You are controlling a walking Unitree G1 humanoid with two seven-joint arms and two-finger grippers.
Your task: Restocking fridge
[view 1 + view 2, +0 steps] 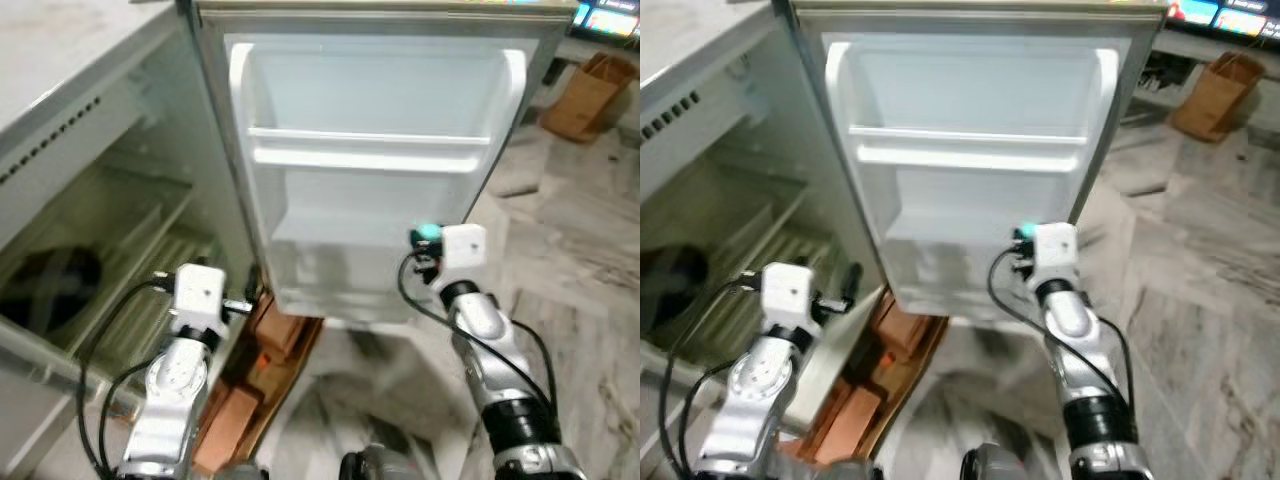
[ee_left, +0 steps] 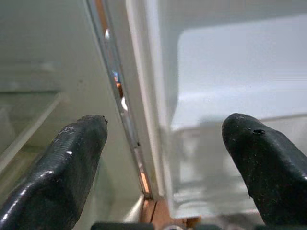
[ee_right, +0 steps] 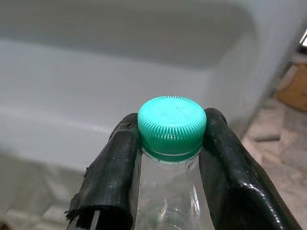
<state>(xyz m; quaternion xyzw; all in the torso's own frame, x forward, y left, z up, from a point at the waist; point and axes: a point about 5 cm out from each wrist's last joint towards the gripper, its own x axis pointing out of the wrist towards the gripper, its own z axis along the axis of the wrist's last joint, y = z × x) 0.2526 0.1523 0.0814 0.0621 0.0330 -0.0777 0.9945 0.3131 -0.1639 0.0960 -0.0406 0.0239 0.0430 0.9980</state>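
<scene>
Two black fingers of my right gripper (image 3: 171, 143) clench the neck of a clear bottle (image 3: 168, 201) under its green cap (image 3: 171, 128), before the fridge door's lower shelf (image 1: 340, 295), so I should keep it upright going in, while my left gripper (image 2: 165, 158) hangs spread by the door's hinge edge.

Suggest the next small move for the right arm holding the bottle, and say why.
Probably ease the right end effector forward and lower the clear bottle into the lower door bin. Its fingers are shut at the neck under the green cap, it hovers just in front of the open fridge door, and the bin looks empty.
</scene>
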